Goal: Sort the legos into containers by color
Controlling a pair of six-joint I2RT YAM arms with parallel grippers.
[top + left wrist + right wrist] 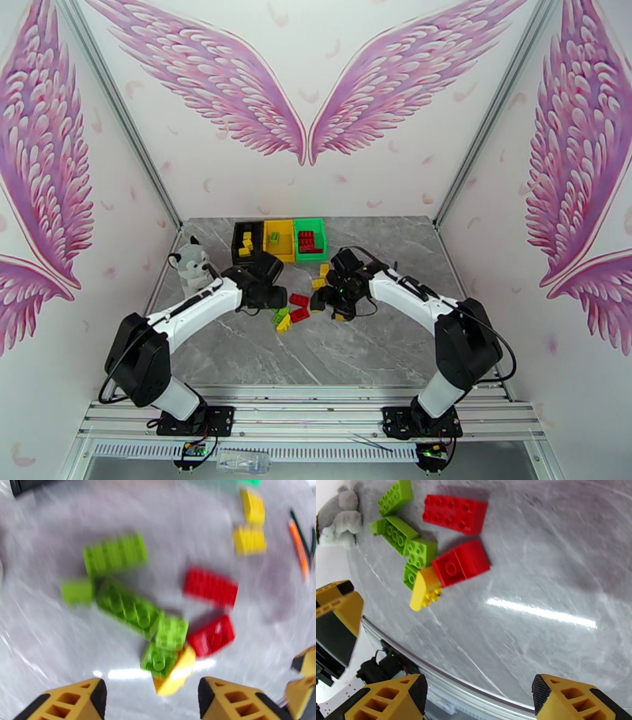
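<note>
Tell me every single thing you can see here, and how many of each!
black bin: one, black, left end of the far row
yellow bin: one, yellow, middle of the row
green bin: one, green, right end of the row
sorted bricks: several; yellow in black, green in yellow, red in green
loose green bricks: five, light green, mid-table cluster
loose red bricks: two, red, beside the greens
loose yellow bricks: three, yellow; one touching the cluster, two apart
orange stick: one, orange, past the yellow pair
plush husky: one, grey-white, left of the bins
table: one, grey marble
left gripper: open, empty, by the cluster
right gripper: open, empty
</note>
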